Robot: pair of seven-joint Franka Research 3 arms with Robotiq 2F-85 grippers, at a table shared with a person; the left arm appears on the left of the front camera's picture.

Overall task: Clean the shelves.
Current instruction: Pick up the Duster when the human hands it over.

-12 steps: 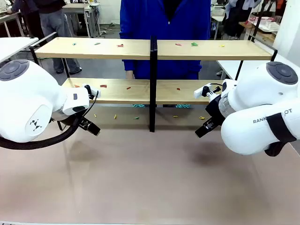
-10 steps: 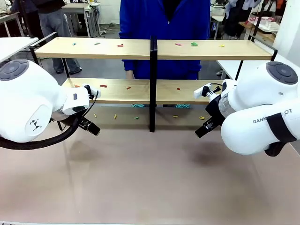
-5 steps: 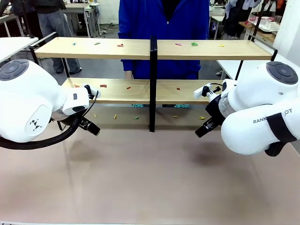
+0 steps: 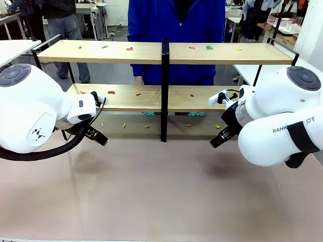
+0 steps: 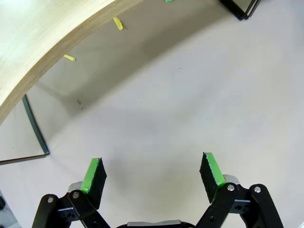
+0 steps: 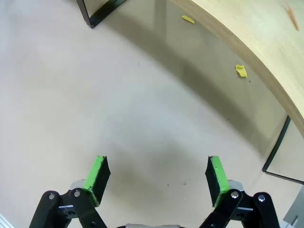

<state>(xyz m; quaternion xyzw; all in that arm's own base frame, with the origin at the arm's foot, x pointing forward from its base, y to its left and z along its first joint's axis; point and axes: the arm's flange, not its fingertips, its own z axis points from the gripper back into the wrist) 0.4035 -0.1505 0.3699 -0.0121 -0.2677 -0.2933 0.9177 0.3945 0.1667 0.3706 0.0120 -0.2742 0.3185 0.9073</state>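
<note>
shelves (image 4: 126, 52) of light wood, black-framed, littered with small coloured scraps (image 4: 129, 49)

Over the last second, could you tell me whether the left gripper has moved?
No. The left gripper sits where it was, just as far left of the central black post of the shelves.

I am working in a robotics lab. A white left arm (image 4: 30, 111) and a white right arm (image 4: 277, 126) sit at a wide work table (image 4: 161, 201) with the shelves (image 4: 101, 52) set on it. Beyond are more white tables (image 4: 10, 48) and a bystander (image 4: 60, 20).
</note>
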